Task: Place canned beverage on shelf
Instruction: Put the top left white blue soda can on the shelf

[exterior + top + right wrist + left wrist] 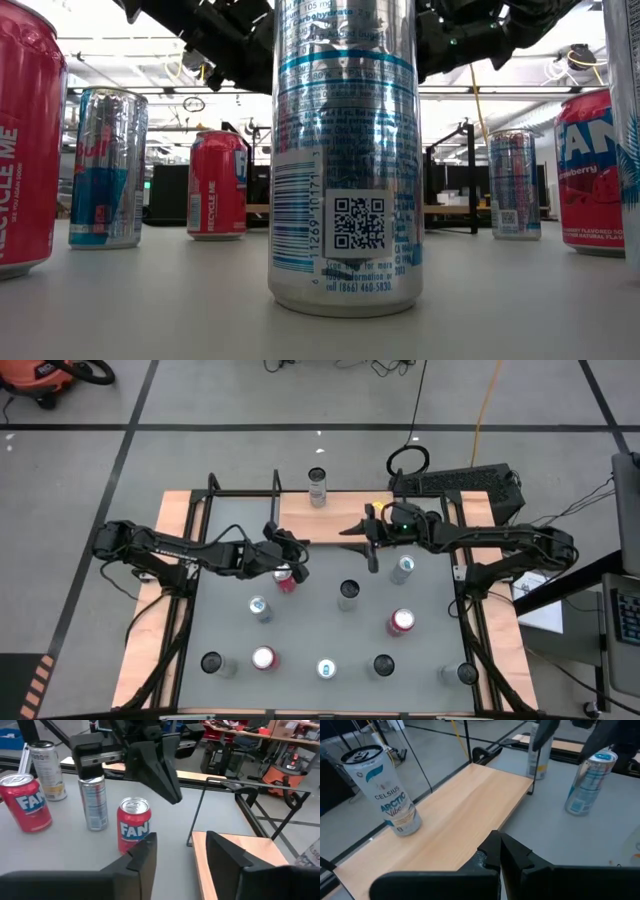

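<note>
The shelf [340,515] is a light-wood board with black rod frames at the table's far side; it also shows in the left wrist view [455,815]. A white Celsius can [317,487] stands upright on the board [385,790]. My left gripper [300,550] is shut and empty, level, just near of the shelf's left part, above a red can [285,578]. My right gripper [362,545] is open and empty at the shelf's near edge, pointing toward the left gripper [160,775]. Its fingers [145,855] stand on either side of bare table.
Several cans stand upright on the grey tabletop: a silver-blue one [402,568] under my right arm, a dark one [348,595], a red one [400,622], a silver-blue one [260,608], and a row along the near edge [325,668]. Black rod frames [212,490] flank the shelf.
</note>
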`<control>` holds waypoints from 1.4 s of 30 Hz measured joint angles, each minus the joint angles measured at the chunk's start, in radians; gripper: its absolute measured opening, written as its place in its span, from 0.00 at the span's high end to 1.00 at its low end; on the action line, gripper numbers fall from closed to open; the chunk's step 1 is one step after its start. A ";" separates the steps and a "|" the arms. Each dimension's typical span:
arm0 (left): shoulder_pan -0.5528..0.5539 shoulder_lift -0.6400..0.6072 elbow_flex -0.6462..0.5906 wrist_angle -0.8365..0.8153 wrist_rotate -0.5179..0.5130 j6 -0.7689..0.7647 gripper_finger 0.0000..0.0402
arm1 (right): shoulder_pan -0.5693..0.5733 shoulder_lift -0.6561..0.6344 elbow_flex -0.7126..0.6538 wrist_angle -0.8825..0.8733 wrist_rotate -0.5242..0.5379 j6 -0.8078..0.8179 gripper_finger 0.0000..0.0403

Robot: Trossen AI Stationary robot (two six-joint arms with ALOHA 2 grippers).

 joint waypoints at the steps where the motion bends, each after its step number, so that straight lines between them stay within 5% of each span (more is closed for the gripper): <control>1: -0.007 0.000 0.000 0.000 -0.005 -0.002 0.99 | 0.004 0.000 0.000 -0.006 0.000 -0.001 0.69; 11: -0.045 0.000 0.000 -0.008 -0.164 -0.029 0.99 | 0.019 0.000 -0.099 0.072 0.000 -0.003 0.77; 27: 0.077 0.120 0.000 0.221 -0.142 0.086 0.99 | 0.018 0.000 -0.138 0.121 0.000 -0.029 0.78; 42: 0.168 0.119 0.013 0.246 -0.148 0.079 0.99 | 0.016 0.000 -0.138 0.117 0.030 -0.034 0.77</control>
